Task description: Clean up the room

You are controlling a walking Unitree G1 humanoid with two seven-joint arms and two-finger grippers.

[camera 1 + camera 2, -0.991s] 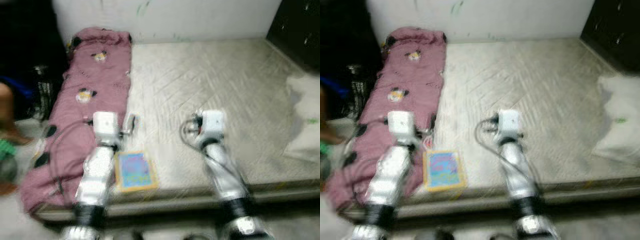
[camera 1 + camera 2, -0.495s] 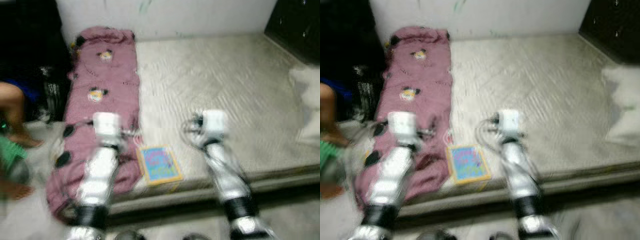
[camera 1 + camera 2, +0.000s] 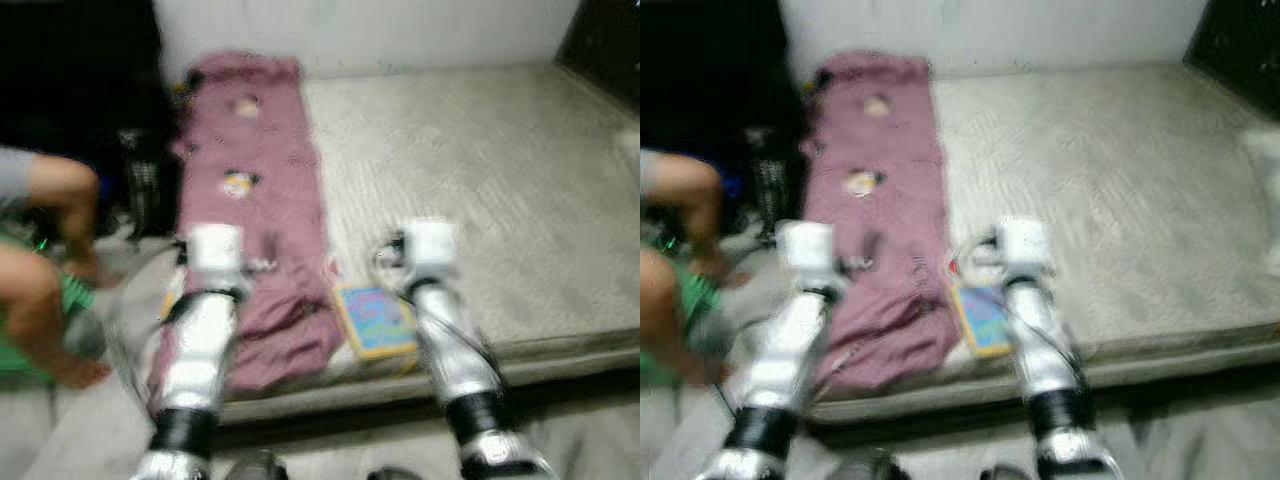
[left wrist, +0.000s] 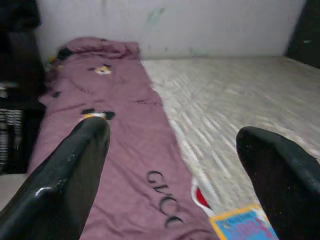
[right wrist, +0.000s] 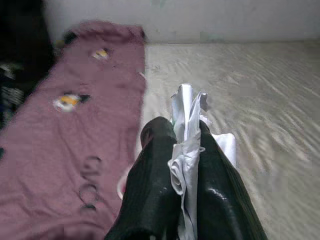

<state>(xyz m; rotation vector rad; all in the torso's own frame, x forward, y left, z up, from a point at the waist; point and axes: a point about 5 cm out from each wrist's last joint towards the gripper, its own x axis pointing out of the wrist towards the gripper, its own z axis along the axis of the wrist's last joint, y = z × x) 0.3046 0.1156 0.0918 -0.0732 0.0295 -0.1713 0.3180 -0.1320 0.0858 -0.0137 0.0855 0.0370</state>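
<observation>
A bare grey mattress (image 3: 480, 170) lies before me, with a pink blanket (image 3: 262, 200) with cartoon prints along its left side. A blue and yellow book (image 3: 374, 320) rests near the mattress's front edge, beside the blanket. My left gripper (image 4: 172, 150) hangs open above the blanket, its two black fingers (image 4: 70, 165) wide apart with nothing between them. My right gripper (image 5: 177, 150) is shut on a crumpled piece of white plastic (image 5: 186, 125), held over the mattress near the book. Both silver arms (image 3: 200, 330) reach forward from the front edge.
A person's bare legs (image 3: 50, 250) and a green stool are on the floor at the left. A black bag (image 3: 145, 185) stands by the blanket's left edge. Dark furniture (image 3: 605, 35) is at the far right. A white wall (image 3: 380, 30) runs behind the mattress.
The camera has swung to the left: the blanket, book and mattress have shifted right in view, and the person's legs have come further into the picture. Both grippers have moved left with it.
</observation>
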